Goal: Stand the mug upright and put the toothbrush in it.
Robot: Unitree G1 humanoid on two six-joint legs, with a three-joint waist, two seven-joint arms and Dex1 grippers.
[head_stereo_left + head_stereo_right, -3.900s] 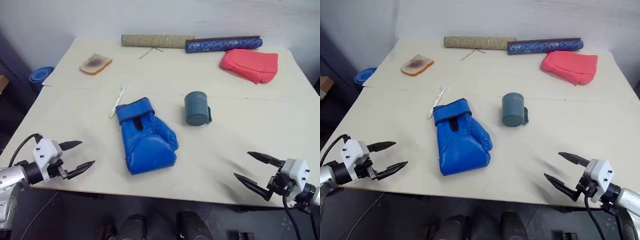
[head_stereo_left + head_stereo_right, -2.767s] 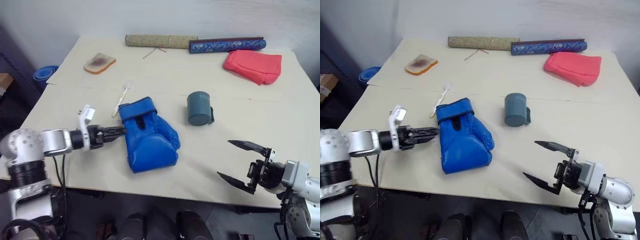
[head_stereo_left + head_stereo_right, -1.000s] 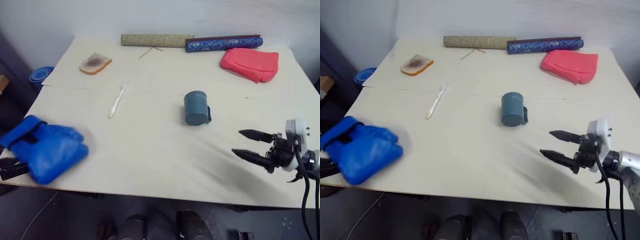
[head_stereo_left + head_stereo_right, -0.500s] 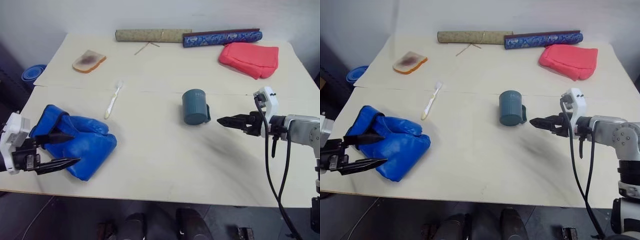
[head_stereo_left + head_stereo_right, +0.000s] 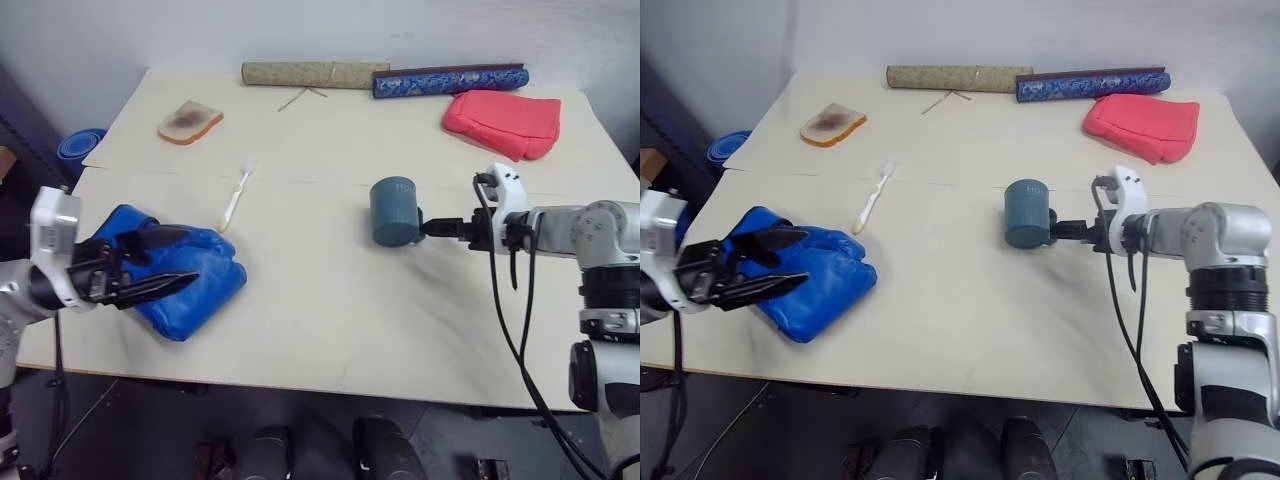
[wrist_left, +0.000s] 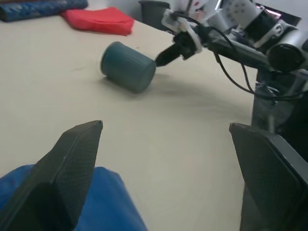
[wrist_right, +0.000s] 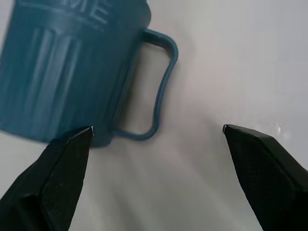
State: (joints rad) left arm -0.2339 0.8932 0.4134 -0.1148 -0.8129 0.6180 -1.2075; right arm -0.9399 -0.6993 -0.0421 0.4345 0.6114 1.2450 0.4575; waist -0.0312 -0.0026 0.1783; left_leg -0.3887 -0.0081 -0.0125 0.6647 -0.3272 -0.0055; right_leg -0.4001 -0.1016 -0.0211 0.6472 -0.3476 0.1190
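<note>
The mug (image 5: 396, 211) lay on its side near the middle of the table (image 5: 330, 310), base toward the near edge and handle on the robot's right. The right gripper (image 5: 432, 228) was level with it, tips just at the handle; contact could not be told. In the right wrist view its fingers (image 7: 62, 168) were spread wide, the handle loop (image 7: 161, 86) between them, and they held nothing.

The toothbrush (image 5: 236, 194) lay flat on the table, well left of the mug, head toward the far edge, just beyond the blue glove (image 5: 185, 275). The left gripper (image 5: 150, 262) hung over the glove, jaws apart and empty, pointing toward the mug.

Handling, as judgement: the mug looked rigid, light and smooth, probably plastic or enamel. Being round, it would likely roll if nudged sideways. The thin handle loop is a poor hold; pinching the wall at the rim, or closing across the body, would tip it up more surely. The ribbed side might give some bite.

The toothbrush looked stiff, very light and thin, lying flush on the table, so it would be hard to get under. A pinch across the mid handle from above is best. It would probably skid if pushed.
</note>
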